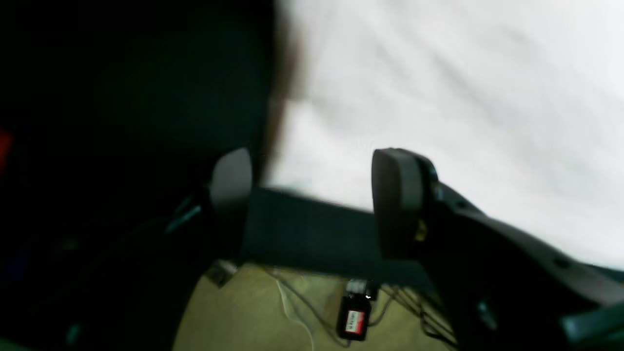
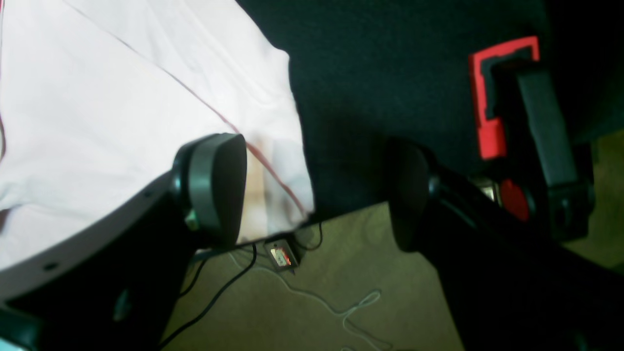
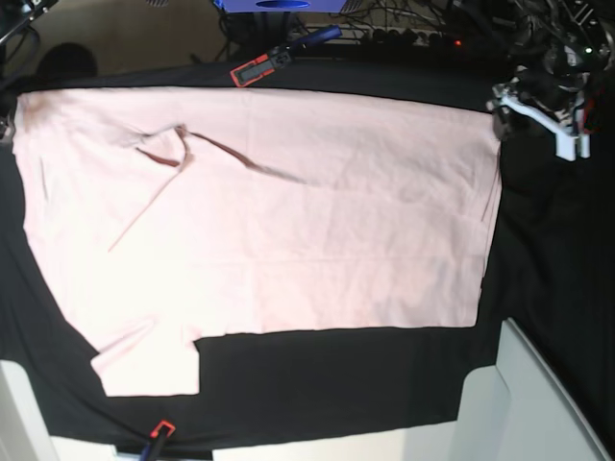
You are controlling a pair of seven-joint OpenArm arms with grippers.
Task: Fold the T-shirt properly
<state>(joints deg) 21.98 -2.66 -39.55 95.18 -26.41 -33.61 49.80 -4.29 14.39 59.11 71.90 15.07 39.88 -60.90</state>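
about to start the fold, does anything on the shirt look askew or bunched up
Mostly flat, but the T-shirt has a raised, twisted crease near its upper left in the base view, running diagonally with a dark shadowed fold. The sleeve at the lower left juts out flat. Nothing looks damaged or spilled.

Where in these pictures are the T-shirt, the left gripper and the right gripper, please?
T-shirt (image 3: pixel 288 211): base view, on the middle of the flat pink body.
Left gripper (image 1: pixel 312 200): left wrist view, midway between its open fingertips.
Right gripper (image 2: pixel 317 190): right wrist view, midway between its open fingertips.
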